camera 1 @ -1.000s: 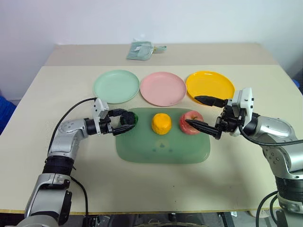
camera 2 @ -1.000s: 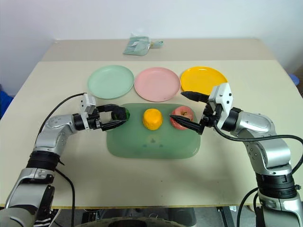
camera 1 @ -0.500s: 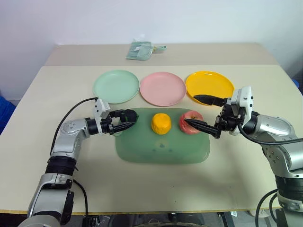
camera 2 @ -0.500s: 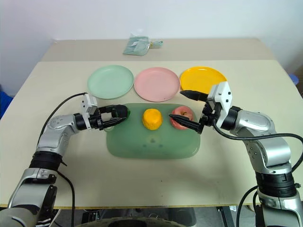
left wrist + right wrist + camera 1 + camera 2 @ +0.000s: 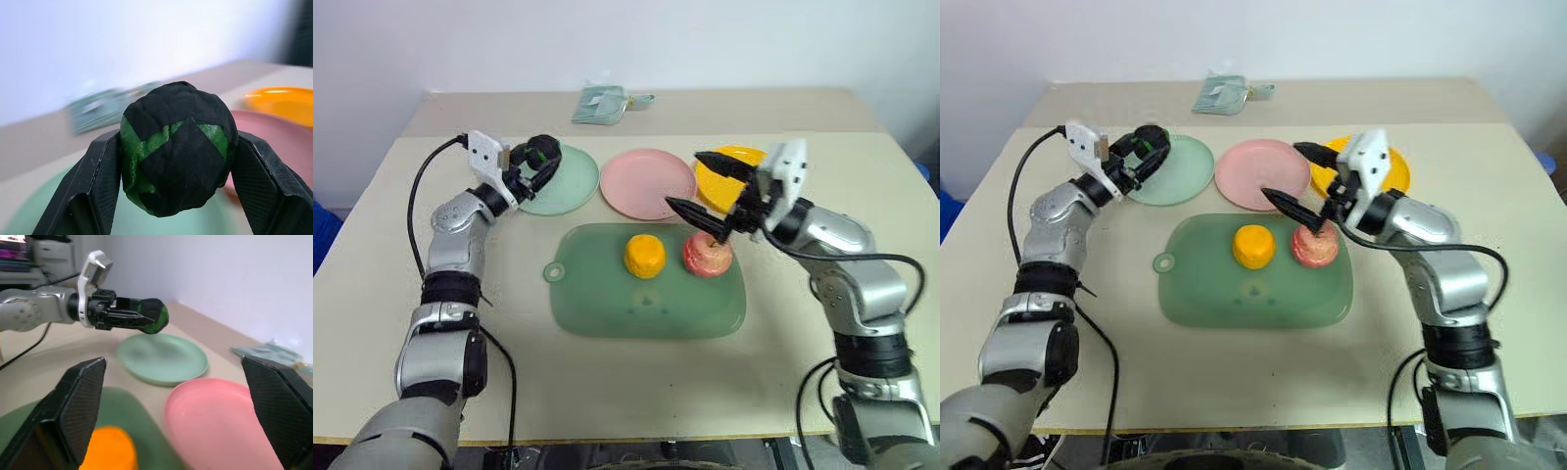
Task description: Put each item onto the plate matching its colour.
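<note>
My left gripper [image 5: 537, 163] is shut on the dark green-and-black ball [image 5: 541, 151] and holds it in the air over the near-left part of the mint green plate [image 5: 563, 184]. In the left wrist view the ball [image 5: 178, 147] sits clamped between both fingers [image 5: 98, 186]. The yellow-orange fruit [image 5: 645, 256] and the red-pink apple [image 5: 708, 257] lie side by side on the translucent green board [image 5: 646, 305]. My right gripper [image 5: 682, 180] hangs open just above and to the left of the apple, holding nothing. The pink plate [image 5: 648, 183] and the yellow plate [image 5: 710, 186] are bare.
The three plates stand in a row behind the board, whose handle hole [image 5: 551, 271] points left. A pale green dustpan [image 5: 604, 101] lies at the table's far edge. The right arm partly covers the yellow plate.
My left gripper closed on the ball, lifted it off the board and carried it back-left over the green plate. The open right gripper rose and shifted left over the apple.
</note>
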`<state>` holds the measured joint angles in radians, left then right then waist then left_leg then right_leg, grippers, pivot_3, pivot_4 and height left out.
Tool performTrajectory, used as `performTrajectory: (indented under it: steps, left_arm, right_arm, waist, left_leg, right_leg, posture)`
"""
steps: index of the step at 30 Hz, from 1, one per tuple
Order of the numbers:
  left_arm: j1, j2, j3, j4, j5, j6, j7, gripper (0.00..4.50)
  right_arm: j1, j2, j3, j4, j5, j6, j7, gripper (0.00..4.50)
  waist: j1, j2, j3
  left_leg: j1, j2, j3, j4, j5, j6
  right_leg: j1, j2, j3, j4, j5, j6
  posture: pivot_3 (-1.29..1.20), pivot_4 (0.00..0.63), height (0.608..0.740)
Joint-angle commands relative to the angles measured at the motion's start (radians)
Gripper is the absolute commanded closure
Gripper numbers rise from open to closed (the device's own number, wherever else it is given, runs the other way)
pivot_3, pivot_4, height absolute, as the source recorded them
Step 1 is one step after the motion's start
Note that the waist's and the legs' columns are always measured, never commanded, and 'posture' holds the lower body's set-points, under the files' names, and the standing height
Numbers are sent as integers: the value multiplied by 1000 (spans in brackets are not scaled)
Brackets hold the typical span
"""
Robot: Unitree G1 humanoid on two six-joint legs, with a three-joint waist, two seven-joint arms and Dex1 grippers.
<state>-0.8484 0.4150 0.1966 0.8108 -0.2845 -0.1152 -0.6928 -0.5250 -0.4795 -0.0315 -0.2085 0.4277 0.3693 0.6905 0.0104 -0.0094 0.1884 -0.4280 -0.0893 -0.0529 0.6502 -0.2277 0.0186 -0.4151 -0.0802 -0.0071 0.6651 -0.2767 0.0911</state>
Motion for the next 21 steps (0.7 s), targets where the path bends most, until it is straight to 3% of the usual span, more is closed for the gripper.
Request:
performTrajectory:
  steps: [1,5,9,14,18,21]
  left_arm:
    - [-63,-9,36,101,8,-49,70,1307]
    - [-108,-19,33,192,38,-80,126,1307]
    - [-113,-16,36,200,36,-97,107,22]
    - [-82,6,23,117,31,-106,28,22]
    - [0,31,24,-95,-72,-4,-184,22]
    - [172,93,-29,-389,-190,138,-433,22]
  right_arm:
    - [-62,26,5,41,-96,-61,-94,0]
    - [-58,37,20,31,-92,-59,-74,0]
    - [-33,24,30,-12,-73,-44,-39,0]
    - [-8,4,23,-90,-1,40,11,0]
    - [12,-57,54,-162,49,130,95,0]
    - [21,-94,96,-189,53,206,113,0]
  waist:
    - [1,0,0]
    - [2,0,0]
    - [0,0,0]
    - [-2,0,0]
    - [-6,0,0]
    - [-13,0,0]
  left_leg:
    - [0,0,0,0,0,0]
    - [-1,-1,0,-1,0,0]
    - [-3,-1,0,0,0,0]
    - [-4,-1,0,0,0,0]
    - [-4,0,0,0,0,0]
    - [-4,0,0,-1,0,0]
  right_leg:
    - [0,0,0,0,0,0]
    - [-1,0,0,0,0,0]
    - [-4,0,0,0,0,0]
    - [-4,0,0,1,0,0]
    - [-4,0,0,1,0,0]
    - [-4,0,0,0,0,0]
  posture:
    - [0,150,729]
    - [0,150,729]
    - [0,150,729]
    - [0,150,729]
    - [0,150,729]
    - [0,150,729]
